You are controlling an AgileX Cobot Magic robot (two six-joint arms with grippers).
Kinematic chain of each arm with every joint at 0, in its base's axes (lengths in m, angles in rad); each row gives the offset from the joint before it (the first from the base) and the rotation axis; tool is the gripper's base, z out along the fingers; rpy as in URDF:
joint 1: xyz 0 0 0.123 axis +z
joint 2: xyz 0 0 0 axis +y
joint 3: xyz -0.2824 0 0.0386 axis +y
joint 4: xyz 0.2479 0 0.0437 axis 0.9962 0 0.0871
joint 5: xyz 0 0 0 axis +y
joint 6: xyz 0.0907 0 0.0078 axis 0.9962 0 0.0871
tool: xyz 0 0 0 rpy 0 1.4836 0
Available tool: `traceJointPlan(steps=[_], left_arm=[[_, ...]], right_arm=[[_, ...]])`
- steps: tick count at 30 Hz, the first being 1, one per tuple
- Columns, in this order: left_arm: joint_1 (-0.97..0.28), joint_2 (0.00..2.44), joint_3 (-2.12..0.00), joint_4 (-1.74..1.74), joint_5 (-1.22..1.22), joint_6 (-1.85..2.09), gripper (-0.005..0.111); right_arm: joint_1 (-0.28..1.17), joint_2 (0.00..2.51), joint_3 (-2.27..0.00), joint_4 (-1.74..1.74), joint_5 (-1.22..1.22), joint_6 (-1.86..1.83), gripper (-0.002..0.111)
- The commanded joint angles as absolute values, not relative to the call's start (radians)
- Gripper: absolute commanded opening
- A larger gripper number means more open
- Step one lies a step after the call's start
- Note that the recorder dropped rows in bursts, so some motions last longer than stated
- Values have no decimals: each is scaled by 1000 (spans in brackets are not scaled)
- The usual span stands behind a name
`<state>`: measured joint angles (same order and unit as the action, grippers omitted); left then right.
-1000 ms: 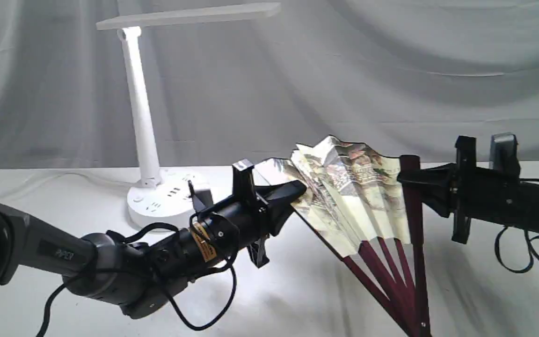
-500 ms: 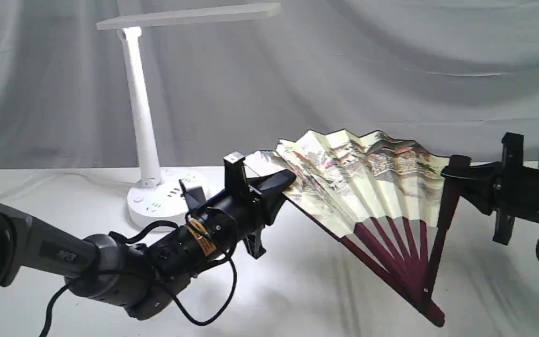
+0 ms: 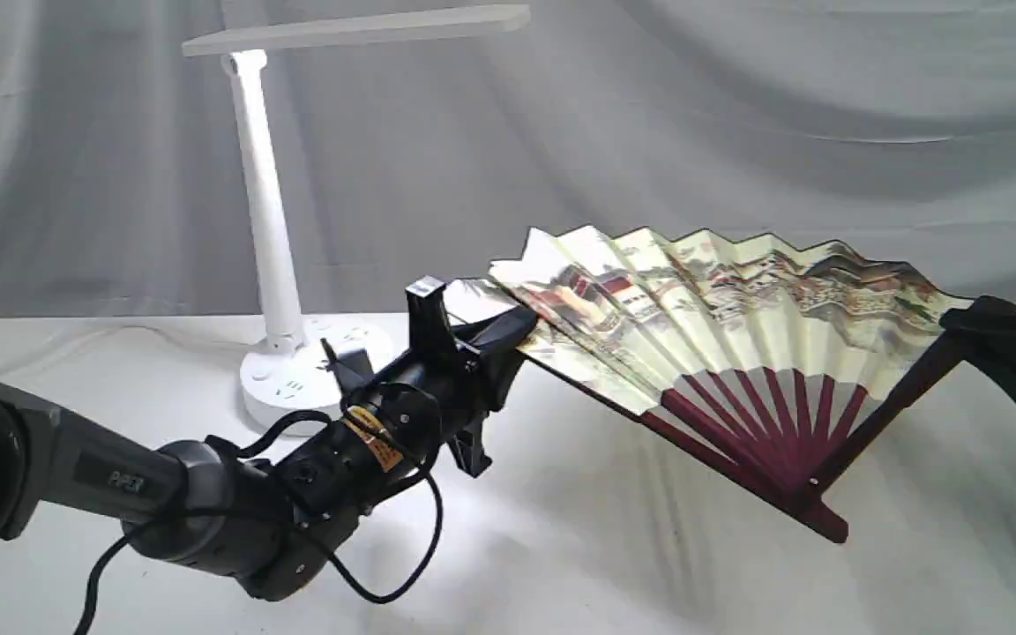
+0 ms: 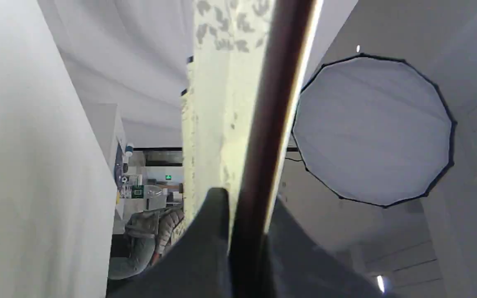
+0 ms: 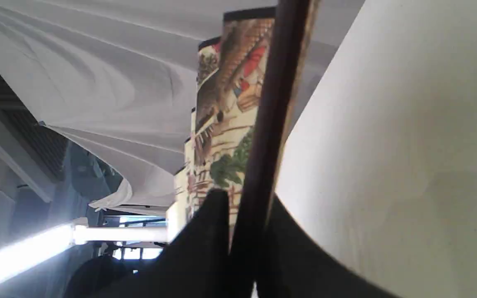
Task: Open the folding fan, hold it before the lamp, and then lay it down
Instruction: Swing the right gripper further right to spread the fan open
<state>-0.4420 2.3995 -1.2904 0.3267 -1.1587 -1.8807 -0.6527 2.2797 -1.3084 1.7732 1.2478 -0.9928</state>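
Note:
The folding fan (image 3: 737, 331) is spread wide above the table, its painted cream leaf upright and its maroon ribs meeting at a pivot low on the right. My left gripper (image 3: 521, 333) is shut on the fan's left outer rib (image 4: 269, 124). My right gripper (image 3: 971, 322) is shut on the right outer rib (image 5: 267, 124). The white lamp (image 3: 270, 220) stands at the back left, with its round base (image 3: 296, 379) behind my left arm and its flat head overhead. The fan sits to the right of the lamp's stem.
A grey cloth backdrop (image 3: 737, 132) hangs behind the white table (image 3: 614, 564). The left arm's black cable loops low over the table. A round studio light panel (image 4: 371, 128) shows in the left wrist view.
The fan has opened from a narrow wedge to a wide spread. My right gripper pulled its rib far to the right; my left gripper drifted slightly left and up. The pivot rose off the lower edge.

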Motion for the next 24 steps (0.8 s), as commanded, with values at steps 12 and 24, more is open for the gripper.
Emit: traceJointPlan(steps=[12, 24], left_arm=[[-549, 2384, -1297, 37, -1221, -1818, 0], [-551, 2384, -1297, -23, -1221, -1794, 0]], right_arm=[[-785, 2274, -1199, 1744, 1221, -1089, 0], [-873, 2274, -1196, 1744, 1221, -1094, 0]])
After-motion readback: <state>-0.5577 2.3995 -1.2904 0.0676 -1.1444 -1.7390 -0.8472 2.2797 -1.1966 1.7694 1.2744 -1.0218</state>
